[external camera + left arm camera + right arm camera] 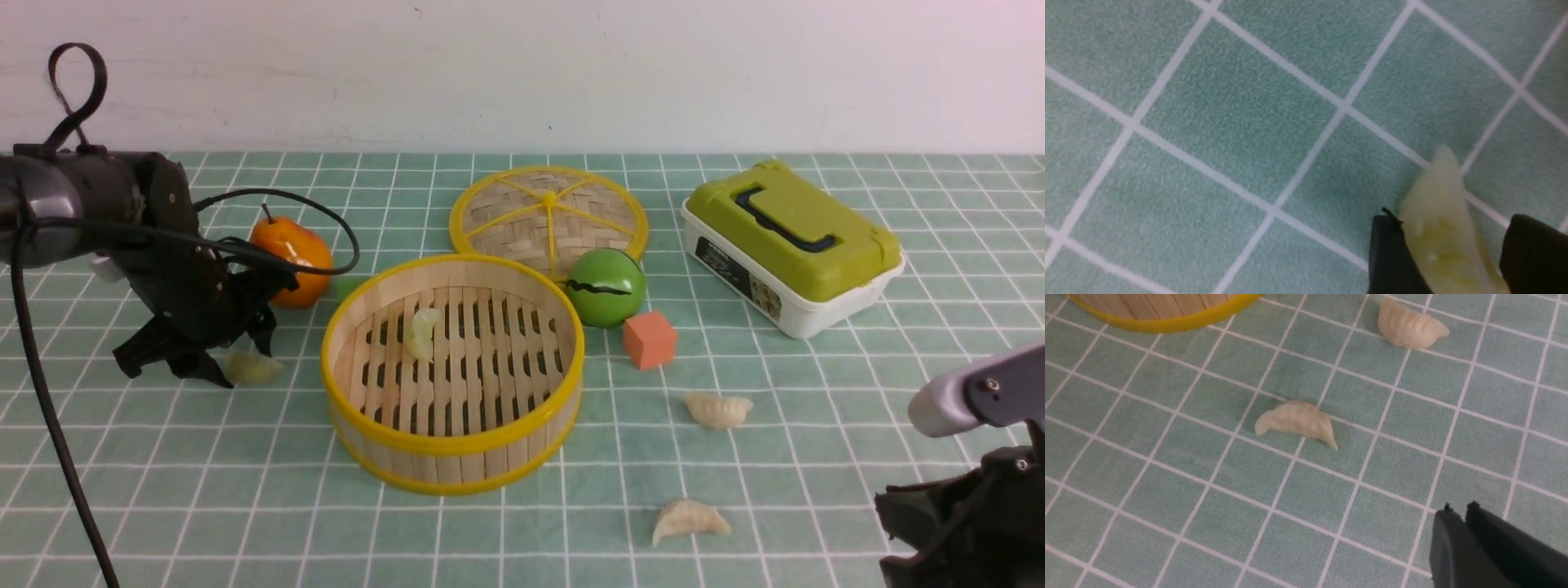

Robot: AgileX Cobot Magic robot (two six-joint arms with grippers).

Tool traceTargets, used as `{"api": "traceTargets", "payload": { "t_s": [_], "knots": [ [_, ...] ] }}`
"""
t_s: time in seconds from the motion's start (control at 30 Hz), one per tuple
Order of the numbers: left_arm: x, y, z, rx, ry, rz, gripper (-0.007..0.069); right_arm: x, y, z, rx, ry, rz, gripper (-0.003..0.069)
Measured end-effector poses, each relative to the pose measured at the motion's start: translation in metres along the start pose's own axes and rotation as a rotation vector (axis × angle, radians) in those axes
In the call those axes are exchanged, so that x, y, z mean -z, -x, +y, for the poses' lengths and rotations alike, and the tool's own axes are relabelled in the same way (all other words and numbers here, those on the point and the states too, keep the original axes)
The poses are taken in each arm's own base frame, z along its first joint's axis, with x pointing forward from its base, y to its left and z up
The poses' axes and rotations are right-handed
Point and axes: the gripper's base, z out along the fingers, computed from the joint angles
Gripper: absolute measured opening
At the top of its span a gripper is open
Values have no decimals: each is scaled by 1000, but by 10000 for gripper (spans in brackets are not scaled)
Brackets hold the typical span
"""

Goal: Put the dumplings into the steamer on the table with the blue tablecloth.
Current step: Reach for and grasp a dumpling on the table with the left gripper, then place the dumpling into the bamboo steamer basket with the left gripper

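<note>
The steamer (453, 457) stands mid-table on the blue tablecloth (163, 490). One yellow-green dumpling (422, 331) lies inside it. A second yellow-green dumpling (255, 367) lies on the cloth left of the steamer. My left gripper (245, 365) is open and low around it. In the left wrist view, that dumpling (1439, 192) sits between the fingers of the left gripper (1455, 220), against one and clear of the other. Two cream dumplings (718, 408) (690, 520) lie right of the steamer, also in the right wrist view (1410, 326) (1298, 420). My right gripper (1459, 508) is shut and empty, at the front right (898, 523).
The woven lid (549, 211) lies behind the steamer. A green ball (606, 287) and an orange cube (650, 339) sit at its right. An orange toy fruit (292, 253) is behind my left gripper. A green-lidded white box (792, 245) stands at the back right.
</note>
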Motion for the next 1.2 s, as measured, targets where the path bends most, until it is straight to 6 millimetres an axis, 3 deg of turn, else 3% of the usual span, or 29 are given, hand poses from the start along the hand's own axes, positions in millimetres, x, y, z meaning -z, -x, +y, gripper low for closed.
{"api": "traceTargets", "payload": {
  "t_s": [0.13, 0.23, 0.33, 0.43, 0.5, 0.53, 0.6, 0.63, 0.7, 0.73, 0.93, 1.03, 1.2],
  "knots": [
    [0, 1, -1, -46, -6, -8, 181, 0, 0, 0, -2, 1, -1, 52],
    [5, 1, -3, -84, -22, -11, 174, 0, 0, 0, -2, 1, -1, 53],
    [31, 5, -15, -162, -76, -26, 176, 0, 0, 0, -3, 1, -5, 55],
    [85, 1, -55, -338, -236, -61, 176, -4, 0, 0, -3, 0, 8, 59],
    [100, -5, -69, -408, -287, -70, 176, -7, -1, 0, -4, -2, 21, 61],
    [117, -19, -92, -525, -359, -82, 176, -11, -2, 0, -4, -4, 38, 62],
    [124, -34, -110, -613, -404, -91, 176, -13, -2, -1, -5, -5, 51, 62],
    [116, -55, -129, -703, -429, -77, 176, -17, -3, 0, -13, -4, 66, 62],
    [107, -64, -136, -735, -427, -65, 176, -17, -4, 0, -18, -3, 70, 63],
    [86, -74, -143, -775, -404, -44, 176, -18, -4, 0, -24, -1, 71, 65],
    [20, -94, -148, -867, -305, 10, 176, -18, -4, 0, -30, 1, 71, 69],
    [17, -92, -148, -884, -291, -17, 191, -18, -4, 0, -33, 2, 73, 71],
    [16, -91, -148, -857, -278, -22, 304, -18, -5, 0, -20, 4, 88, 74]
  ]
}}
